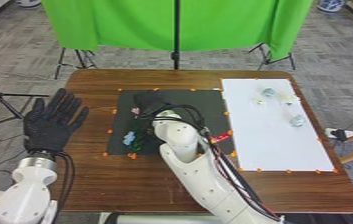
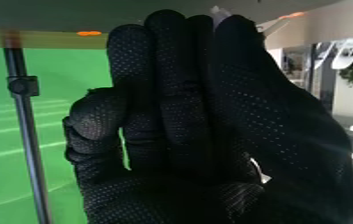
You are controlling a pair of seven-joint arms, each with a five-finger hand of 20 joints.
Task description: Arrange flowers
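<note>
The right arm reached forward and slanted left across the dark mat (image 1: 195, 98), its hand (image 1: 152, 102) over the mat's far part. The left hand (image 1: 51, 125) was held well above the left edge of the tabletop (image 1: 92, 182), pointing away from the robot.

On the dark mat, a pink bloom (image 1: 135, 111) was just beside the right hand, on its left. Nearer the robot lay a light-blue flower (image 1: 129, 137), with dark green stems (image 1: 138, 144) beside it. A red piece (image 1: 221, 137) was by the mat's right edge, next to the right arm. On the white mat (image 1: 270, 147), to the right, there were pale bluish pieces (image 1: 298, 120) and a small cream piece (image 1: 259, 101), all too small to make out.

The left hand's fingers were straight and slightly spread, released. In the right wrist view, the right hand's fingers (image 2: 174, 65) were mostly straight and close together, unclenched. A pale sliver (image 2: 218, 12) showed near their tips; whether they touched or held it could not be told.
</note>
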